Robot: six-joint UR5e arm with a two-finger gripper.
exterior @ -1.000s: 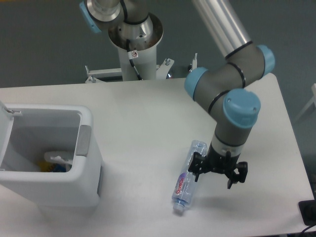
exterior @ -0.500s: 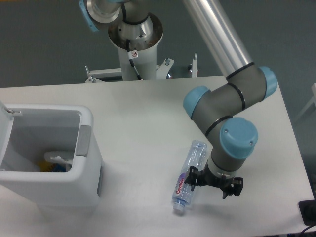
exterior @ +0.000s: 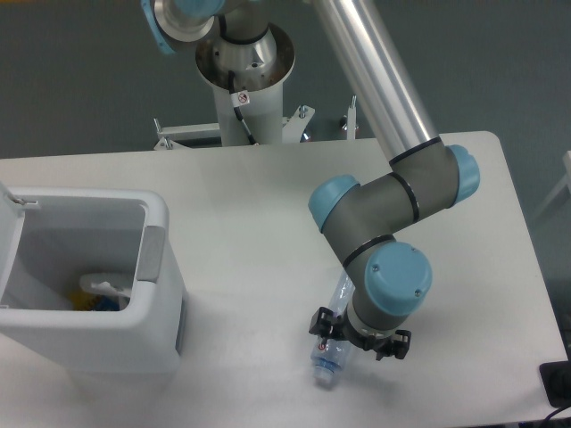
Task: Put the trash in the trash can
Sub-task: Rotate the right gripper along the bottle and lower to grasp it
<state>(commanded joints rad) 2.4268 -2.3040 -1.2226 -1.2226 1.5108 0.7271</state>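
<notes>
The arm has swung left and down since a second ago, bringing its pincer (exterior: 359,337) from beside the bottle (exterior: 328,358) to partly over it. At the near edge of the white desk (exterior: 259,214), the clear bottle lies on its side, white cap toward the camera, its label and upper body hidden under the wrist. The pincer's dark left finger is over the bottle and the right one off to its right, with the jaws spread, but whether they touch it cannot be told. To the near left, the white trash can (exterior: 134,334) stands lid raised, a crumpled wrapper (exterior: 105,289) visible inside. Farther back, the arm's grey pedestal (exterior: 243,76) rises at the desk's far edge.
</notes>
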